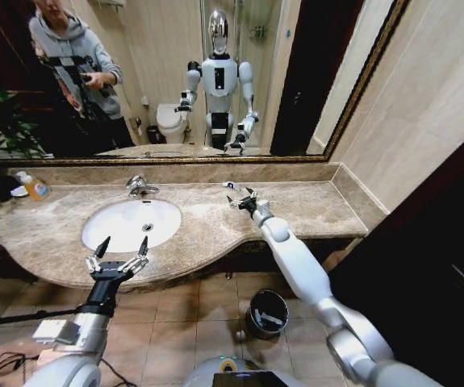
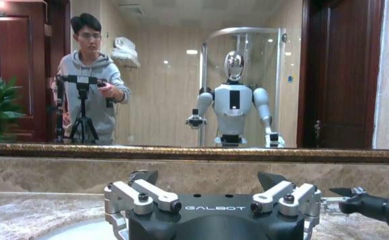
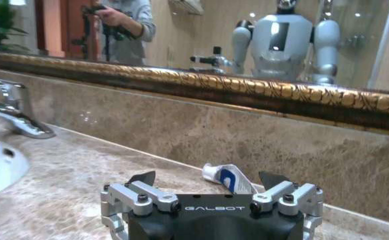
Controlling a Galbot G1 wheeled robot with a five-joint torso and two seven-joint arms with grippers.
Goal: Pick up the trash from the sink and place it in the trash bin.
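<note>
Right gripper (image 1: 242,198) sits centre of the head frame over the countertop (image 1: 312,211), fingers spread apart, nothing between them. Its target, a white tube (image 3: 229,178) with a blue patch, lies flat on the stone against the backsplash, directly ahead of the gripper and just beyond the fingertips; in the head frame it's the small white bit just above and left of the gripper. The tube's long axis appears to run diagonally, cap end pointing toward the sink (image 1: 131,223). Right arm is clearly nearer.

Left gripper (image 1: 119,255) hovers lower left at the sink's front rim, fingers also apart, empty. Trash bin (image 1: 267,313) stands on the floor, bottom centre, something white already inside.
</note>
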